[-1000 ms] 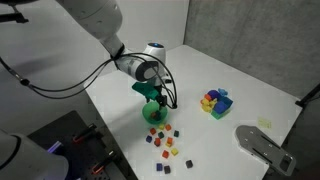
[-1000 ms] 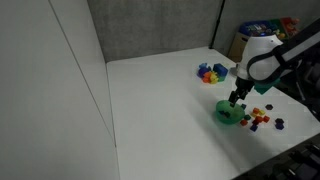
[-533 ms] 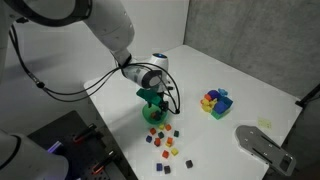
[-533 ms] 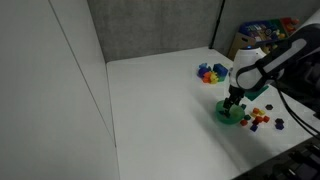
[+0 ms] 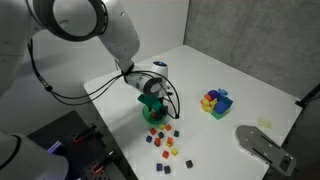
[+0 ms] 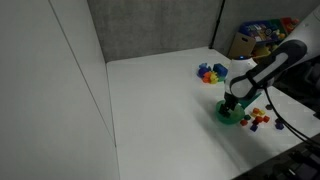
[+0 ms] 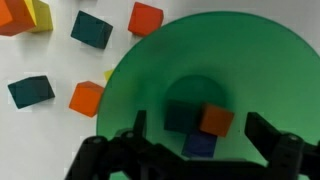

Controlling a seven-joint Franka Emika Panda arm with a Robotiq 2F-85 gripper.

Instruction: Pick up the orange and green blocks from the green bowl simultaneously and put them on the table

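Barely started: small orange cube (image 7: pixel 216 120) and dark green cube (image 7: pixel 183 116) sit inside the round green plastic bowl (image 7: pixel 150 70), black tool (image 7: pixel 200 140) spread wide above.

Green bowl (image 7: pixel 150 70): small, round, bright green, upright on the table. In an exterior view (image 6: pixel 229 114) it sits right of centre, toward the near edge. Table (image 5: pixel 235 70): flat, white. Orange block (image 7: pixel 216 120) and dark green block (image 7: pixel 182 114) lie at the bowl's bottom, touching, with the green one on the left.
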